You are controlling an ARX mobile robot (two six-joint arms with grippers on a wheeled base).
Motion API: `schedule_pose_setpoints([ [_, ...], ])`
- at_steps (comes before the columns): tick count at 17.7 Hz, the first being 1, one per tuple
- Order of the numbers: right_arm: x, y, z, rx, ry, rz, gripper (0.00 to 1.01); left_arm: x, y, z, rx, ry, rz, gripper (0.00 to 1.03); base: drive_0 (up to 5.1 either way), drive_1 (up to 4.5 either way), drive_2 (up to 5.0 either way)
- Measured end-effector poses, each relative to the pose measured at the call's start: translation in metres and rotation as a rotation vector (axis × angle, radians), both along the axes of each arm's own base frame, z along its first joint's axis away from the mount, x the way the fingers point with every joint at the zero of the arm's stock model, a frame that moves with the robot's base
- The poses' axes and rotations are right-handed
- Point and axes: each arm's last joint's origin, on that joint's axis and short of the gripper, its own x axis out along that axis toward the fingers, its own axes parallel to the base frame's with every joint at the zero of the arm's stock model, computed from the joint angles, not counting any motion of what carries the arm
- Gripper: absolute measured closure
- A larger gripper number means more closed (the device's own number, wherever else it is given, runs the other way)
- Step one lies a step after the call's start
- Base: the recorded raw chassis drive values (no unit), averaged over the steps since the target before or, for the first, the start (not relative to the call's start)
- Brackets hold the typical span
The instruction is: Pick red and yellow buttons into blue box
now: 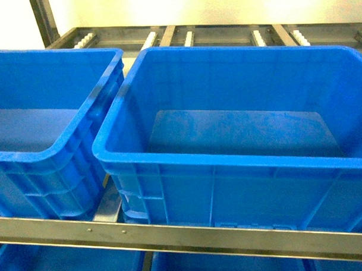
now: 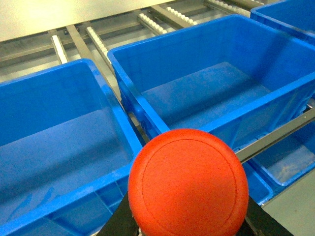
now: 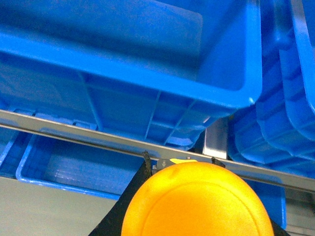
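The red button [image 2: 188, 183] fills the bottom of the left wrist view, its round cap facing the camera. My left gripper [image 2: 189, 227] is shut on it, with black fingers [image 2: 117, 222] showing on either side. It hangs in front of the near rim between two blue boxes [image 2: 236, 115]. The yellow button [image 3: 197, 206] sits the same way in my right gripper [image 3: 197, 223], which is shut on it, low in front of the rack rail under a blue box [image 3: 162, 81]. The head view shows a wide blue box [image 1: 229, 163] and no gripper.
A second blue box [image 1: 45, 158] stands left of the wide one on a roller rack [image 1: 189, 37]. A steel rail [image 1: 190, 236] crosses in front of them. More blue bins [image 3: 64, 164] sit on the shelf below, and another bin [image 3: 280, 123] at the right.
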Motion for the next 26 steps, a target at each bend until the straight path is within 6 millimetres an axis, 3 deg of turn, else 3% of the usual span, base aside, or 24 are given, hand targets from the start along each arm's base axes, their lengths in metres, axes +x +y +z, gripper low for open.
schedule_pose_setpoints([
  [15,-0.003,0.000,0.000,0.002,0.016,0.004,0.75,0.000,0.000,0.000,-0.001,0.003,0.000,0.79,4.1,-2.02,-2.0],
  [16,-0.008,-0.001,0.007,0.007,0.010,0.013,0.75,0.000,0.000,0.000,-0.001,0.003,0.001,0.79,4.1,-2.02,-2.0],
  [20,-0.021,-0.002,0.064,0.052,-0.131,0.066,0.75,0.000,0.000,0.000,-0.001,0.003,0.000,0.79,2.1,-1.01,-1.0],
  [22,-0.009,0.001,0.073,0.060,-0.176,0.072,0.75,0.000,0.000,0.000,-0.001,0.003,0.000,0.79,0.0,0.00,0.0],
  [26,0.038,0.021,0.059,0.048,-0.151,0.126,0.75,0.000,0.000,0.000,-0.001,0.003,0.000,0.79,0.0,0.00,0.0],
])
